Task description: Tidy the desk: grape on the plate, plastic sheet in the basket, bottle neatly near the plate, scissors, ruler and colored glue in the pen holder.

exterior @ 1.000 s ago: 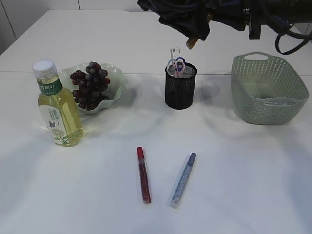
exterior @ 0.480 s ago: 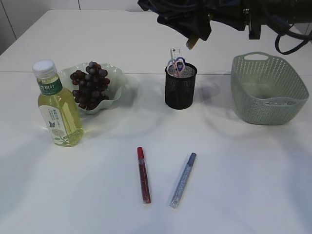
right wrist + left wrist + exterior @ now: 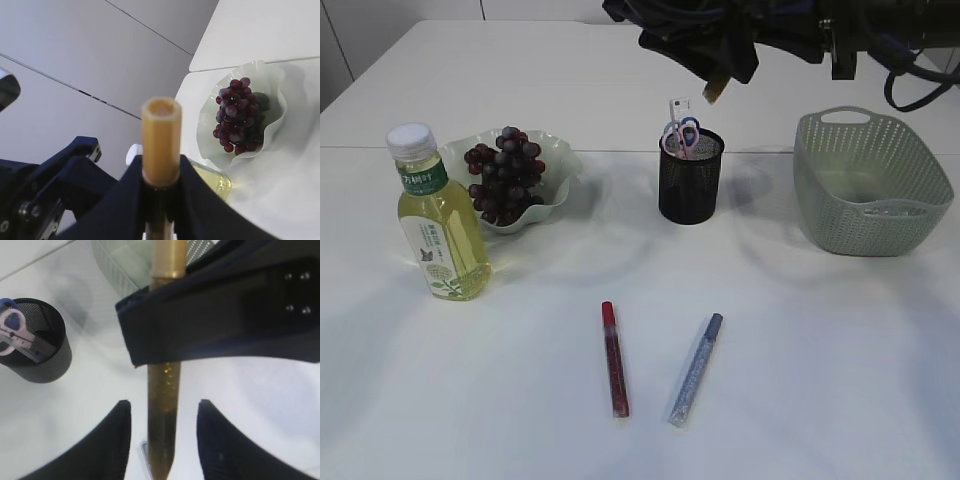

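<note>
My right pincer [image 3: 160,197] is clenched on the gold glue stick [image 3: 161,141] above the pen holder [image 3: 690,176] near the desk's far edge, left pincer [image 3: 162,440] apart beside it; risk: tilted stick clips the rim & misses.

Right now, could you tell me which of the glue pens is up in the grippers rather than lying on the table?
The gold glue pen, held by the right gripper above the pen holder. The red pen and blue pen lie flat on the table.
</note>
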Action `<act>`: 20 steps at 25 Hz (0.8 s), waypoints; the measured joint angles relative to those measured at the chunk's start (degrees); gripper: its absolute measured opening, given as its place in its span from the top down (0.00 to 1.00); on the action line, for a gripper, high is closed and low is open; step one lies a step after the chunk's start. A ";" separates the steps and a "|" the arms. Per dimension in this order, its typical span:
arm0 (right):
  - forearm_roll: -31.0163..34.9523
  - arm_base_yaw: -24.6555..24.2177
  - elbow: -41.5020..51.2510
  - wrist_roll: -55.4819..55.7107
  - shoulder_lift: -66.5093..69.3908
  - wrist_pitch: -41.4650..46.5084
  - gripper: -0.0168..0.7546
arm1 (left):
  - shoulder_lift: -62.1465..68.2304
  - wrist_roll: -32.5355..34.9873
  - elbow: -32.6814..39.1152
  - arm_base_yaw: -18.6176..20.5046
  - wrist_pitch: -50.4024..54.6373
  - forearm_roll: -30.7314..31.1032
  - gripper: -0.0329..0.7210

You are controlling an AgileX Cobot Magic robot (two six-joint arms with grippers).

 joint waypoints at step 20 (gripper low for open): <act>-2.50 1.28 0.00 -17.84 2.78 -13.50 0.79 | -2.05 -0.44 0.00 0.92 5.82 0.10 0.47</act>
